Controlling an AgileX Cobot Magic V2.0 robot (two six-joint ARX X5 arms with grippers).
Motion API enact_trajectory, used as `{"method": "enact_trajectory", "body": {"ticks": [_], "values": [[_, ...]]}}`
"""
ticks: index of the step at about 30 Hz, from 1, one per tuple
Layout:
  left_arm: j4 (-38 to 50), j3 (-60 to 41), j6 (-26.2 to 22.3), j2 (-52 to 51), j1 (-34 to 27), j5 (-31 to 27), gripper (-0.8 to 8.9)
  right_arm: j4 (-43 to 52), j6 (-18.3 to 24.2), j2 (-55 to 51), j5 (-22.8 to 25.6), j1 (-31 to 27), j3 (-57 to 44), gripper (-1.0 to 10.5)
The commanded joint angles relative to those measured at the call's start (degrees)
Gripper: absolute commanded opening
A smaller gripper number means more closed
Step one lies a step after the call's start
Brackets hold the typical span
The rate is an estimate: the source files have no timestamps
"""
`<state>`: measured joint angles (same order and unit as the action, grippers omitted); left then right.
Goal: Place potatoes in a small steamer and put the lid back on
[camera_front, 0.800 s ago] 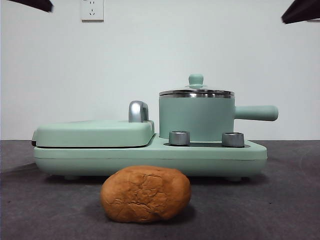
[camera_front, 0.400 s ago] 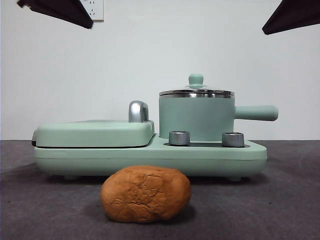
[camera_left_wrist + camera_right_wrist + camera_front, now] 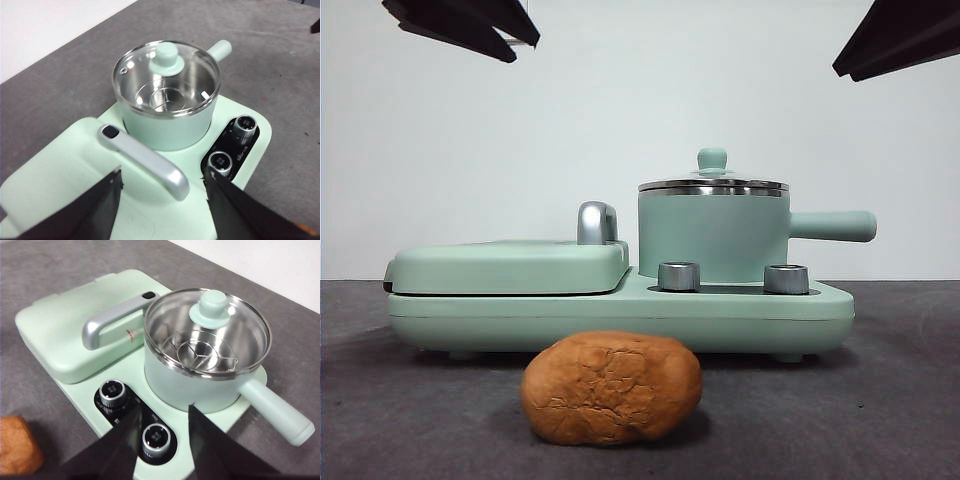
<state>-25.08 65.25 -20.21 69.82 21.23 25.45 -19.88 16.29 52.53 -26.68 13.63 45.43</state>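
Up high, both pincers (image 3: 162, 200) (image 3: 162, 440) agape w/ lid (image 3: 712, 184) on steamer (image 3: 713, 238), potato (image 3: 611, 388) before base (image 3: 620, 310).

Lid (image 3: 712, 184) on steamer (image 3: 713, 238); potato (image 3: 611, 388) in front.

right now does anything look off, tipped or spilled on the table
Nothing stands out. The lid sits level on the small steamer, the potato lies intact on the table in front of the cooker base, and nothing is spilled.

potato (image 3: 17, 445): cut by frame edge | steamer handle (image 3: 219, 49): in plain view
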Motion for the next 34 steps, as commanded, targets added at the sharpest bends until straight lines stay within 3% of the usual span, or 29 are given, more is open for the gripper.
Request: {"method": "enact_trajectory", "body": {"ticks": [1,9,23,34], "values": [[2.3,1.3,-0.8,1.0,1.0,0.2,2.68,-0.9,0.5,0.6,1.5,0.9,1.2,1.6],[13.4,1.3,-0.7,5.2,4.0,0.1,2.68,-3.4,0.7,0.6,4.7,1.4,1.2,1.8],[34.6,2.2,5.6,20.5,9.5,-3.4,2.68,-2.3,0.7,0.5,6.0,1.3,1.2,1.8],[34.9,15.9,11.5,33.4,11.1,-3.5,2.69,-2.3,0.2,0.5,6.0,1.3,1.2,1.8]]}}
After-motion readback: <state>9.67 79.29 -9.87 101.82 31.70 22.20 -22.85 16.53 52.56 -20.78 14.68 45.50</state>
